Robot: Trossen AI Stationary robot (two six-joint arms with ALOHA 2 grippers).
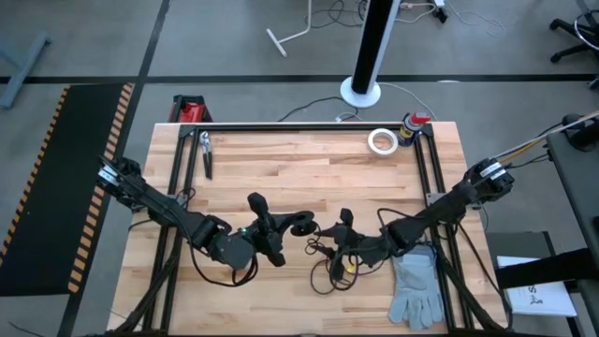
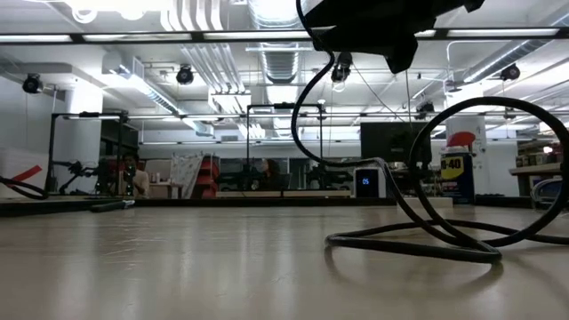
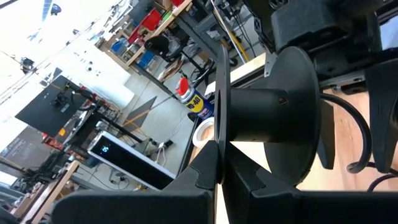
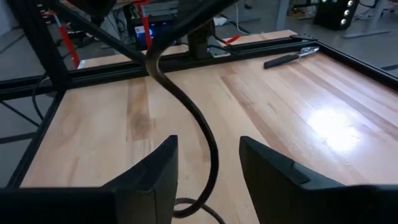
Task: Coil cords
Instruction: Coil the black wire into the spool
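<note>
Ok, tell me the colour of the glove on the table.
Light grey. The glove shows best in the high view, lying beside the right arm.

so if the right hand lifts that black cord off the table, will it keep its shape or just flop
Probably flop. The black cord lies in loose uneven loops on the table, and in the right wrist view a strand curves down between the open right hand, so it looks limp. The low view shows arcs standing up by themselves, so it likely has some springiness and may uncoil.

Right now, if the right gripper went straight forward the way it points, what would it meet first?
The black cord, which hangs just ahead between the open fingers of the right gripper. Beyond it the table looks bare up to the pliers, though depth is unclear.
</note>
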